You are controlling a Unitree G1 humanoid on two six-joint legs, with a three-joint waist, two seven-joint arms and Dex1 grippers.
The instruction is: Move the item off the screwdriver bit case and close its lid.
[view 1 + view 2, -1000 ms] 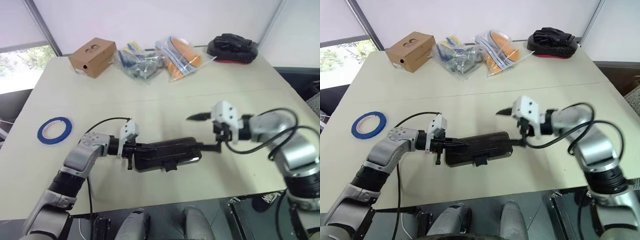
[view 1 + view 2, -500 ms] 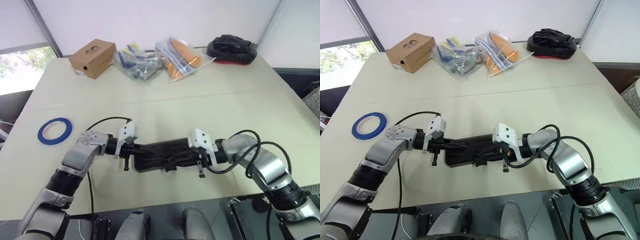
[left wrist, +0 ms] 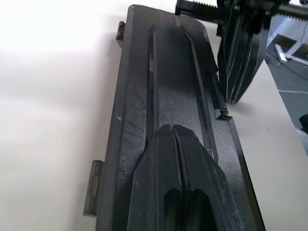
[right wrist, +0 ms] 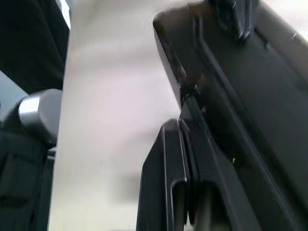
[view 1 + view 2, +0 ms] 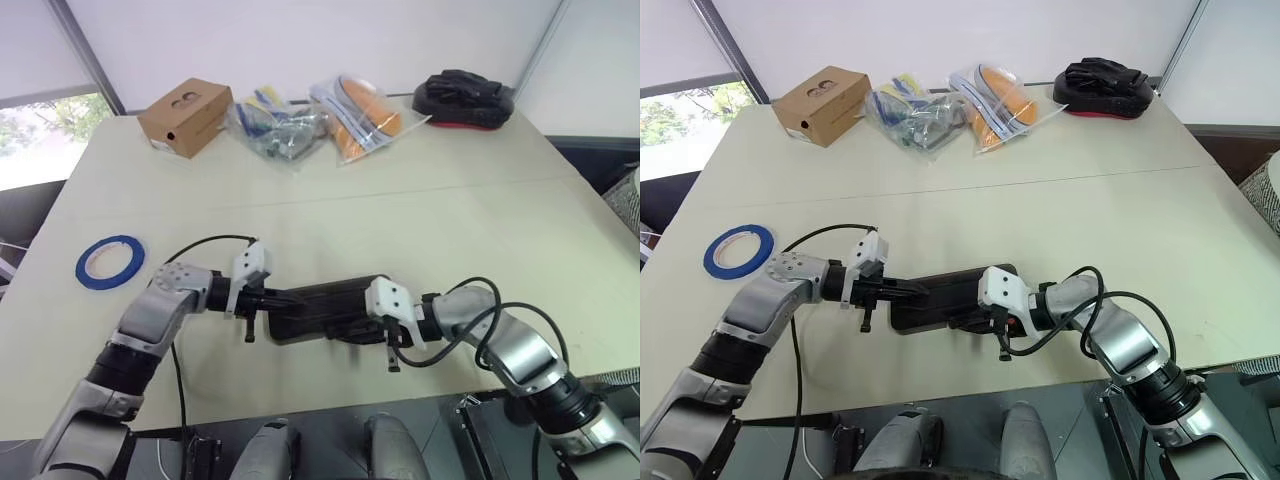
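Right now I have both grippers down on the screwdriver bit case [image 5: 325, 310], which lies flat near the table's [image 5: 480, 210] front edge with its lid [image 3: 163, 91] closed. My left gripper [image 5: 270, 298] rests on its left end, fingers pressed together, holding nothing — my right gripper [image 5: 385, 325] sits at the middle of its front edge, fingers likewise together. Further left, well apart, lies the blue roll of tape [image 5: 109, 259]. Beyond — a cardboard box [image 5: 186, 115], plastic bags [image 5: 320, 120], a black glove [image 5: 465, 95].
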